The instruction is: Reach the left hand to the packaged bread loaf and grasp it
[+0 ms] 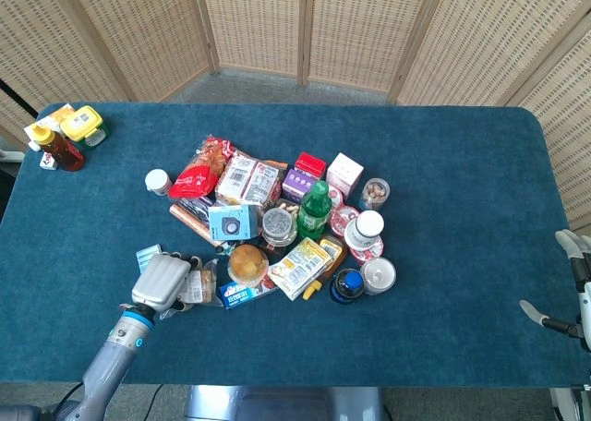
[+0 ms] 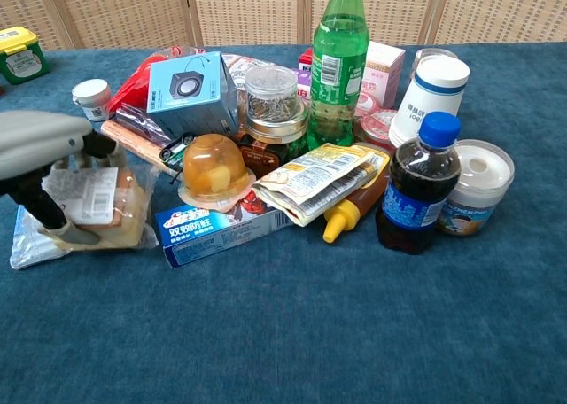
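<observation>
Left robot hand (image 2: 46, 160) sits clenched over the packaged bread loaf (image 2: 99, 207) at the pile's near-left edge on the table (image 1: 443, 162), thumb under and fingers over, prob. to pinch the soft bag w/o crushing; right robot hand (image 1: 571, 282) idle, fingers spread, holding nothing.

head view overhead, chest view low, close
</observation>
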### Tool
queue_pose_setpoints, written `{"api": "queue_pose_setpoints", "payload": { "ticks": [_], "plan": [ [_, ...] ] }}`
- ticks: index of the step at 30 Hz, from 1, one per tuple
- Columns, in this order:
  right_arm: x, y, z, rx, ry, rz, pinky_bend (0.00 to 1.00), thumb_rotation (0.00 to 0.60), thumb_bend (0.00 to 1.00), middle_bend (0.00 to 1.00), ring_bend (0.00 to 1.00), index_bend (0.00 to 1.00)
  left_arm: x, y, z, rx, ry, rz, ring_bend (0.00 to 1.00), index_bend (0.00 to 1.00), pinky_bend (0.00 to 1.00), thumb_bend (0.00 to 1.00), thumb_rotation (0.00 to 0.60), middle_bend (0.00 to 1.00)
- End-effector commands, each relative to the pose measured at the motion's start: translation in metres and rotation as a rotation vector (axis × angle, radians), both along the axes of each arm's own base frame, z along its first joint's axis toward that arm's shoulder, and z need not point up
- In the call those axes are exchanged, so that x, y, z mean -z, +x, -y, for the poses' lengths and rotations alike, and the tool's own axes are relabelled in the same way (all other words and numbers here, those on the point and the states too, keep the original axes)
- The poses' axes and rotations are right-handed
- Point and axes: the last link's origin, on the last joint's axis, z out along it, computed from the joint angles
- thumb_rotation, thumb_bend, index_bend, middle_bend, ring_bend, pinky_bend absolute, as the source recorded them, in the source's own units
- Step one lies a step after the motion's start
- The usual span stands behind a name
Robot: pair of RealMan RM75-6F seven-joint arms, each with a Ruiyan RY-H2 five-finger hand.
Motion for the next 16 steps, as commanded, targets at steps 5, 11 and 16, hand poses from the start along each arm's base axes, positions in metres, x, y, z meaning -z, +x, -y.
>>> {"api": "queue_pose_setpoints", "payload": {
  "ticks": [5, 11, 16],
  "plan": [
    [0.001, 0.000, 0.000, 0.000, 0.002, -0.004, 0.00, 0.600, 0.00, 0.00, 0.00, 0.00, -0.049, 0.006, 0.006, 0.011, 0.107, 0.097, 0.50, 0.69, 0.56, 0.18, 0.600, 0.57],
    [0.002, 0.001, 0.000, 0.000, 0.003, -0.011, 0.00, 0.600, 0.00, 0.00, 0.00, 0.00, -0.090, 0.013, 0.007, 0.037, 0.205, 0.155, 0.50, 0.68, 0.55, 0.18, 0.600, 0.57],
    [0.004, 0.002, 0.000, 0.000, 0.006, -0.016, 0.00, 0.600, 0.00, 0.00, 0.00, 0.00, -0.105, 0.018, 0.008, 0.053, 0.229, 0.163, 0.50, 0.68, 0.54, 0.18, 0.600, 0.57]
  ]
}}
